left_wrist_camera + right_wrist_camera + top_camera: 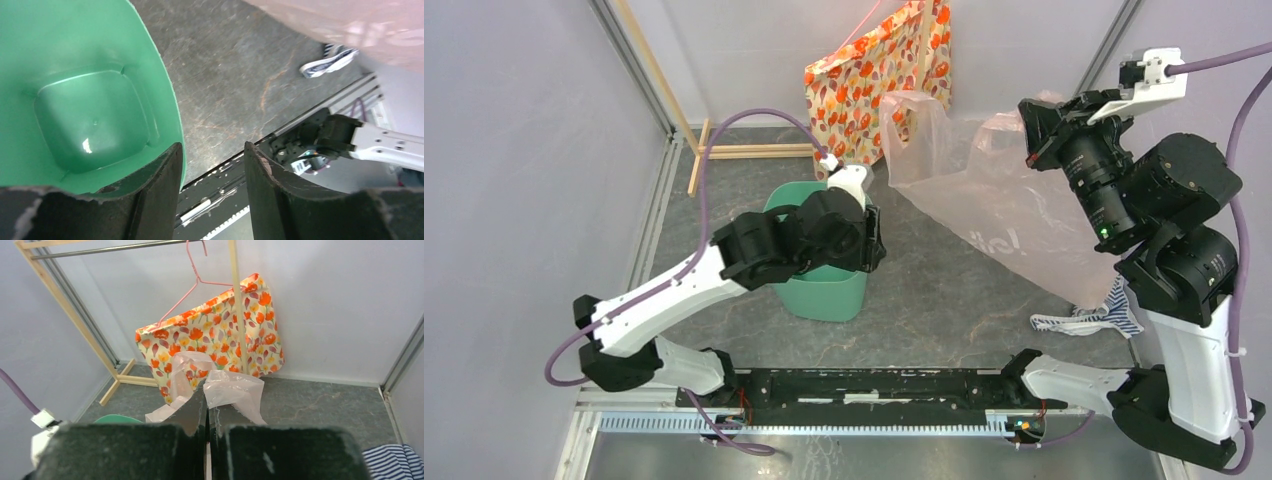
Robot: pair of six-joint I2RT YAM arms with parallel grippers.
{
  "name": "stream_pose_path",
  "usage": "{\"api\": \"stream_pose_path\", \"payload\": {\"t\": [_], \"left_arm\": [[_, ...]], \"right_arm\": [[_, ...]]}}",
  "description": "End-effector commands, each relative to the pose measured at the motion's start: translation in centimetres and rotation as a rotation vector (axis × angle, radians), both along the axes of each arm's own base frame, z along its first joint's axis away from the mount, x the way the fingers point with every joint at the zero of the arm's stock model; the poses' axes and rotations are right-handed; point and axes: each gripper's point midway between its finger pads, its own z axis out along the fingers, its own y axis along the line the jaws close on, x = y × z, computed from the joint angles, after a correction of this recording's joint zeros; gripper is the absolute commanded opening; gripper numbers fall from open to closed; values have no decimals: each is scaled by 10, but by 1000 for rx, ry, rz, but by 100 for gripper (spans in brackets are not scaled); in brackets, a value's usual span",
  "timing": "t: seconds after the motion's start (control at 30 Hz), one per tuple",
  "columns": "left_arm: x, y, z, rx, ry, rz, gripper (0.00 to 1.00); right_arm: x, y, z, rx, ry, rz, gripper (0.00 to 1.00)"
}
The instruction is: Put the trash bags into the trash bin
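The mint-green trash bin (829, 295) stands upright on the floor left of centre, and the left wrist view shows nothing inside it (75, 50). My left gripper (212, 150) hangs open over the bin's right rim, one finger on the inner side of the wall, and nothing is gripped. A translucent pink trash bag (994, 210) hangs stretched out to the right of the bin. My right gripper (1029, 125) is raised and shut on the bag's top edge (232, 387). A sliver of the bin (117, 418) shows left of the bag in the right wrist view.
An orange floral bag (874, 80) hangs from a pink hanger (195, 275) on a wooden rack (754, 152) at the back wall. A striped cloth (1089, 320) lies on the floor by the right arm's base. The black rail (864, 385) runs along the near edge.
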Motion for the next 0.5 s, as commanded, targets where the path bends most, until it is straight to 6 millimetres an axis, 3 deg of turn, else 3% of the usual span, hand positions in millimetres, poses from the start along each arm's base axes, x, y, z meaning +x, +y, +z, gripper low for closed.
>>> {"api": "stream_pose_path", "payload": {"t": [0.0,0.23,0.37,0.47], "left_arm": [[-8,6,75,-222,-93,-22,56],[-10,37,157,-421,-246,11,61],[10,73,185,-398,-376,159,68],[30,85,202,-336,-472,259,78]], "right_arm": [[-14,3,34,58,-102,65,0],[-31,17,63,77,-214,186,0],[-47,29,86,86,-301,291,0],[-61,37,98,95,-348,371,0]]}}
